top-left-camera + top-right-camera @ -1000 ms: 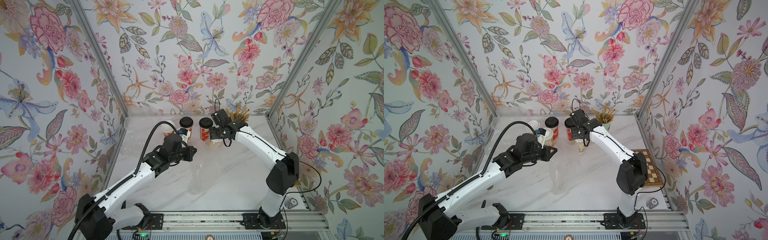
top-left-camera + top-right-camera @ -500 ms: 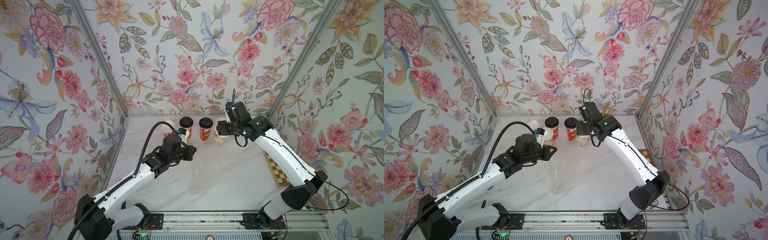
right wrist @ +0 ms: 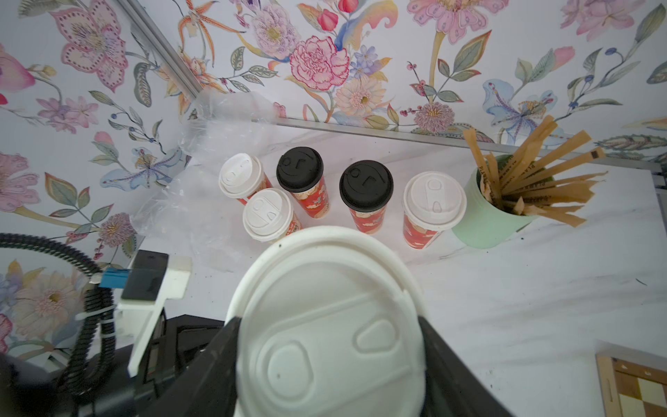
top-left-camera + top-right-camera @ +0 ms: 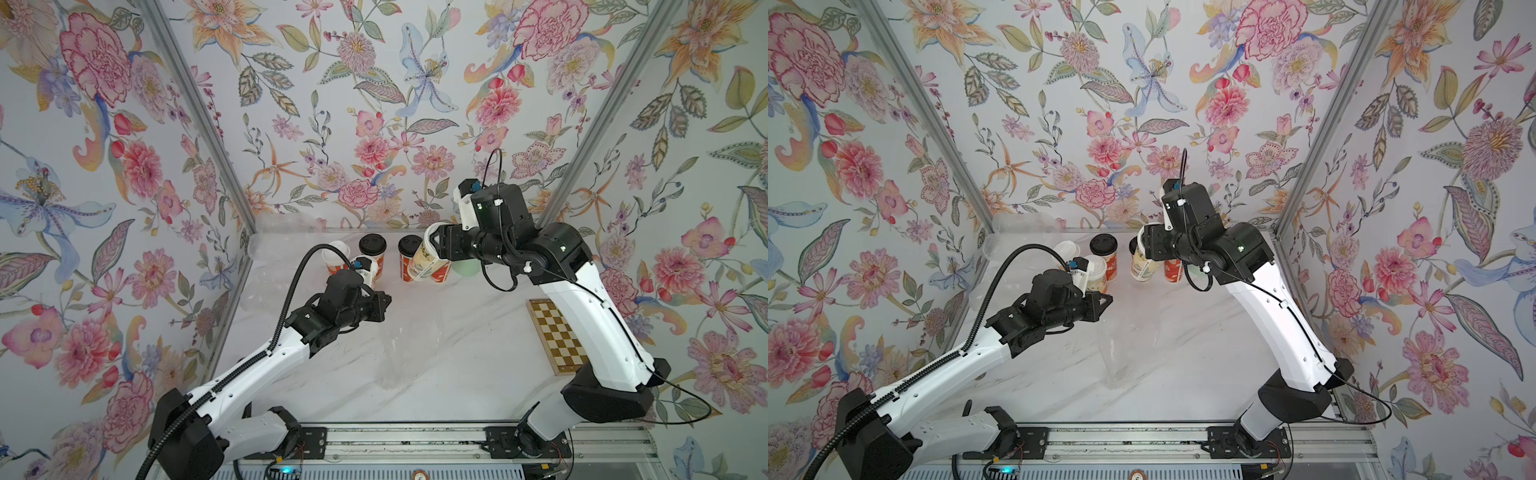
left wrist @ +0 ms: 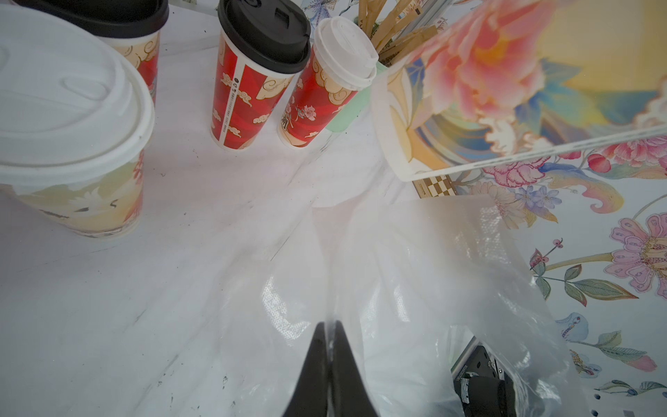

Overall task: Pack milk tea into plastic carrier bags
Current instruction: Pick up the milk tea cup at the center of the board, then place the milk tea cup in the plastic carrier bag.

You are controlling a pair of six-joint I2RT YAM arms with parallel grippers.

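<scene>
My right gripper (image 4: 436, 246) (image 3: 328, 325) is shut on a milk tea cup (image 4: 423, 261) (image 4: 1143, 262) with a pale printed wall and a white lid (image 3: 326, 335). It holds the cup tilted above the table, in front of the cup row. Standing at the back are two black-lidded red cups (image 3: 299, 169) (image 3: 365, 184) and three white-lidded ones (image 3: 240, 175) (image 3: 266, 213) (image 3: 434, 199). My left gripper (image 4: 384, 301) (image 5: 329, 326) is shut on the edge of a clear plastic carrier bag (image 4: 399, 345) (image 5: 433, 270), which hangs down to the table's middle.
A mint-green cup of brown straws (image 3: 487, 216) stands right of the row. More clear bags (image 3: 223, 112) are heaped in the back left corner. A chessboard (image 4: 557, 336) lies along the right wall. Flowered walls close in three sides.
The right arm has swung up and outward with the white-lidded cup in its grip, raising the cup off the table and tilting it. The left arm and bag have stayed put.
</scene>
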